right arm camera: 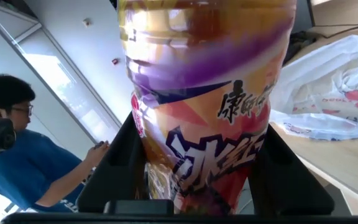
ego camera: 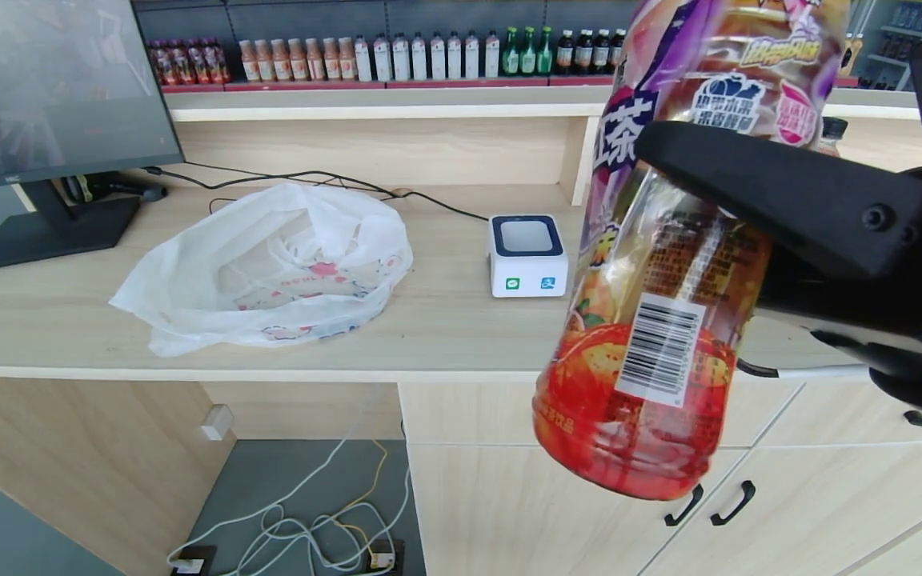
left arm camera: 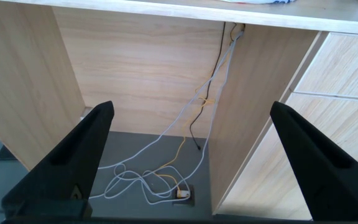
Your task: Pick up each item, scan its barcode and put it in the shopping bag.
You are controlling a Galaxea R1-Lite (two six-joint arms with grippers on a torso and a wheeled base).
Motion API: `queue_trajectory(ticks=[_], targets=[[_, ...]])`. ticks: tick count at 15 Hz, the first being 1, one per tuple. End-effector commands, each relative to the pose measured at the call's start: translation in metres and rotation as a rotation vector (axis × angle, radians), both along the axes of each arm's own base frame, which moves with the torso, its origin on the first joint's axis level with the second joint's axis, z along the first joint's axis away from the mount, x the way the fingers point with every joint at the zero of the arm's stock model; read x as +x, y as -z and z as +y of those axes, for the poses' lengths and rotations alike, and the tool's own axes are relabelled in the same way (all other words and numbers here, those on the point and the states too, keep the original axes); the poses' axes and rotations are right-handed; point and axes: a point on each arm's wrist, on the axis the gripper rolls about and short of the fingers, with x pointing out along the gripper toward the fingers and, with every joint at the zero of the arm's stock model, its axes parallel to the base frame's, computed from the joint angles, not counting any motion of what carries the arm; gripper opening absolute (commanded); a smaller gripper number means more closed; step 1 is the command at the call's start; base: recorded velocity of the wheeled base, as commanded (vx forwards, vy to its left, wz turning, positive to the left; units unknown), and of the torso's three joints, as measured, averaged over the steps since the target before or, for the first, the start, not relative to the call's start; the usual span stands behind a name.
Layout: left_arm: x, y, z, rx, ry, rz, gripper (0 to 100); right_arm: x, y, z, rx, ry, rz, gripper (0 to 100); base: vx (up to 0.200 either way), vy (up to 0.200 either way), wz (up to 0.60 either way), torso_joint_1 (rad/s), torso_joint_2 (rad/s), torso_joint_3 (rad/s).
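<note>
Drink shelves run along the wall behind a pale wooden surface, where the scanner sits with its window facing up. The shopping bag lies open to the left of the scanner. The bottle is raised well above the scanner and to its right, tilted, and the right arm's jaws pinch it around its middle. Its barcode looks up and away from the scanner, and no finger covers it. The step in hand looks to be the scan. To do it well, lower the bottle over the scanner, roll the wrist so the barcode faces the window squarely, and hold it there a moment. The label looks slick, so the grip should stay firm through the turn. The left arm's jaws are spread and empty, below the scanner's level under the surface edge, facing loose cables.
</note>
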Motion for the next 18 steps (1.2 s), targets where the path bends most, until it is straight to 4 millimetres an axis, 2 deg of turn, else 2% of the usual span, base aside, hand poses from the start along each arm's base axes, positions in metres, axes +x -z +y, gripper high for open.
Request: queue_trajectory(ticks=[1, 9, 12, 16, 18], targets=[[0.000, 0.000, 0.000, 0.000, 0.003, 0.000, 100, -0.001, -0.002, 0.002, 0.008, -0.012, -0.012, 0, 0.000, 0.000, 0.00, 0.000, 0.00, 0.000], [0.000, 0.000, 0.000, 0.000, 0.000, 0.000, 100, -0.005, 0.006, 0.013, -0.021, -0.085, -0.004, 0, 0.000, 0.000, 0.00, 0.000, 0.00, 0.000], [0.000, 0.000, 0.000, 0.000, 0.002, 0.000, 100, -0.006, 0.018, 0.013, -0.059, -0.082, 0.007, 0, 0.000, 0.000, 0.00, 0.000, 0.00, 0.000], [0.000, 0.000, 0.000, 0.000, 0.002, 0.000, 100, -0.006, 0.035, 0.020, -0.140, -0.056, -0.073, 0, 0.000, 0.000, 0.00, 0.000, 0.00, 0.000], [0.000, 0.000, 0.000, 0.000, 0.000, 0.000, 100, -0.004, 0.032, 0.021, -0.150, -0.031, -0.133, 0, 0.000, 0.000, 0.00, 0.000, 0.00, 0.000]])
